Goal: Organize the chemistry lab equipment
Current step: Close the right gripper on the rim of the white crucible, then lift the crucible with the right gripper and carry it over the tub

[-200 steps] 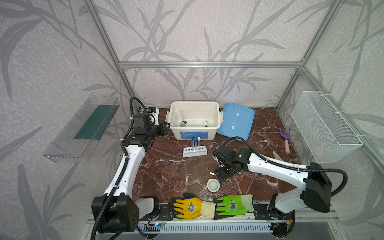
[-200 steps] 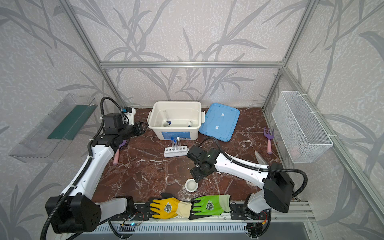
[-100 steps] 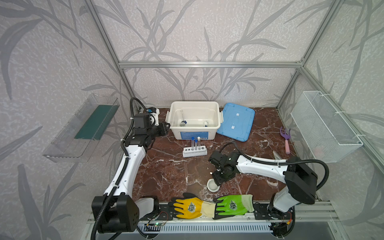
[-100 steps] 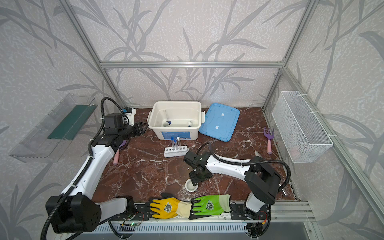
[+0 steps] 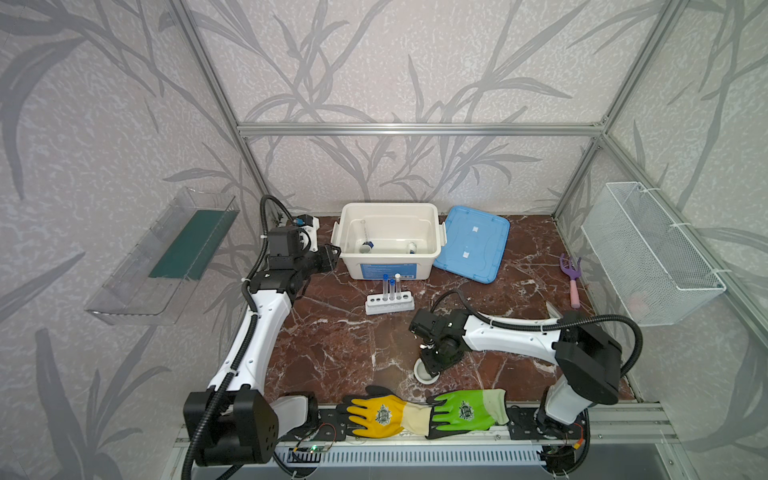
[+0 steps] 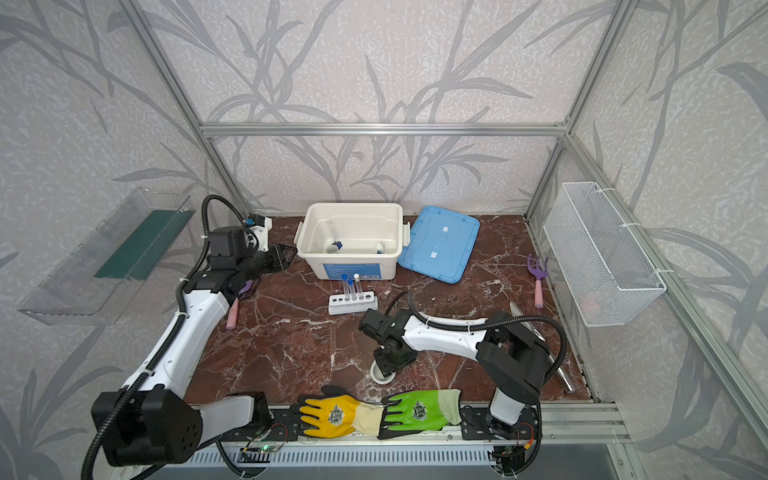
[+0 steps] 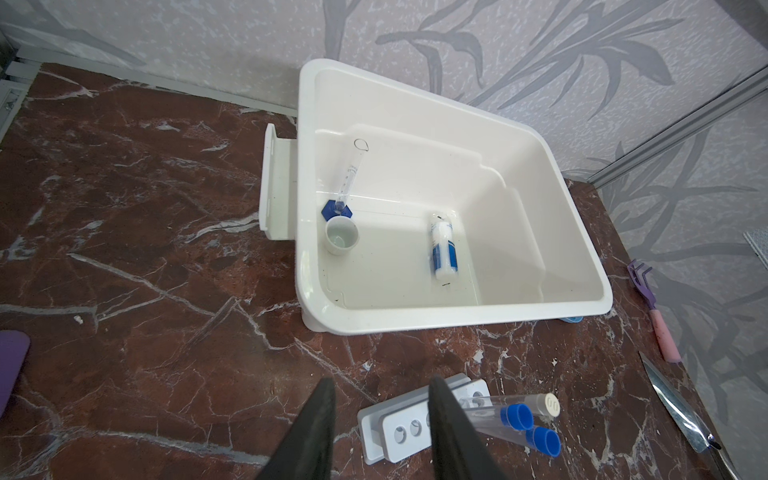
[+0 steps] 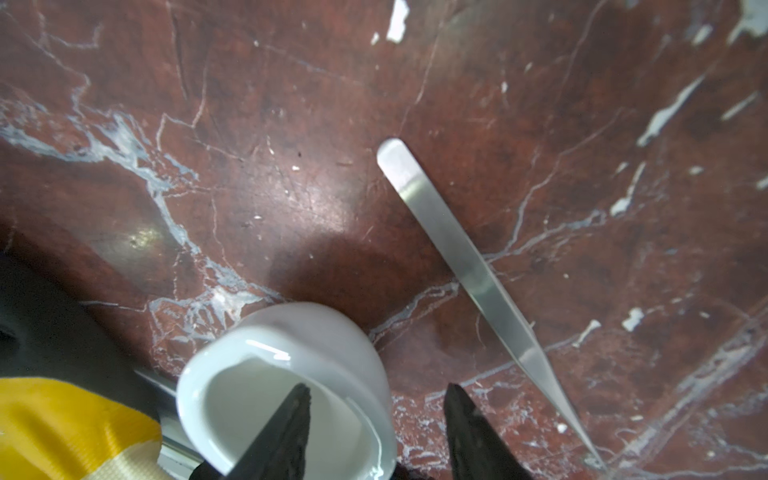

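Seen in both top views, the right gripper (image 5: 432, 365) points straight down on a white dish (image 5: 426, 375) at the near edge of the marble table (image 5: 332, 353), just behind the gloves (image 5: 415, 417). The open bin (image 5: 390, 206), the likely home for the dish, lies well away toward the back wall and somewhat to the left, past the rack (image 5: 389, 302) and its three upright tubes (image 5: 392, 286). The left gripper (image 6: 286, 255) hovers beside the bin's left handle, far from the dish, so the right arm is plainly the nearer one. From the left wrist, the left gripper (image 7: 382, 386) shows its fingers spread with nothing between them, above bare marble next to the rack. Inside the bin are a second dish (image 7: 341, 239) standing upright, a vial (image 7: 444, 249) on its side and a blue-based vessel (image 7: 345, 183) leaning on the wall. From the right wrist, the dish (image 8: 332, 332) sits mouth-up with one finger (image 8: 291, 419) inside the bowl and the other outside, astride the wall. A strip of marble shows between the wall and the outer finger, so the jaws are parted and not yet pinching. Being round, the dish offers no long axis to line up with, and the grip appears to depend on closing across that one stretch of rim. The tweezers (image 8: 469, 266) lie apart on the marble, clear of the fingers.
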Tool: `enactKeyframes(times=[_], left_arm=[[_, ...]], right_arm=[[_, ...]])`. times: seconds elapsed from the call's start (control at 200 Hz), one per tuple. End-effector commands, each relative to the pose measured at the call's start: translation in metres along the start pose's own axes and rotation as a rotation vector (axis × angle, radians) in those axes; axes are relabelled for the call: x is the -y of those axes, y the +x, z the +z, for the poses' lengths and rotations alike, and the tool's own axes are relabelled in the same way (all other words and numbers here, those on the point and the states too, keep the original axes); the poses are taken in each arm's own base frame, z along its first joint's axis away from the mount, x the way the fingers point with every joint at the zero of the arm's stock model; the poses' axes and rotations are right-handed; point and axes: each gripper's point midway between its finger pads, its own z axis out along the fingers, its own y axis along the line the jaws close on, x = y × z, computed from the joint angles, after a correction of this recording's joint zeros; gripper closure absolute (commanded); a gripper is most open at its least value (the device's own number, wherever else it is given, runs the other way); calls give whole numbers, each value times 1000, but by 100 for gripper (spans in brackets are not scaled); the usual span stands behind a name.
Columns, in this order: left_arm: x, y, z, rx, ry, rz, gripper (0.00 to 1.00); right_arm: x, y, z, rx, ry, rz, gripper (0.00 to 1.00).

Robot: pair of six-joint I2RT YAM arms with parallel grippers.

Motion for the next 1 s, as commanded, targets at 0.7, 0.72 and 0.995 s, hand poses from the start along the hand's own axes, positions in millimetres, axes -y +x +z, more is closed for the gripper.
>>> enactKeyframes(times=[0.7,0.72,0.995], left_arm=[[-2,3,4,-12,7,-8,61],[-2,3,4,-11,7,-7,61],[-4,4,7,-19,6,-8,61]], right_arm=[[-14,-25,-13,20,34,-24,88],[-14,-25,-14,19,35,-25,88],[-13,-49,-63,52,52,-70,89]])
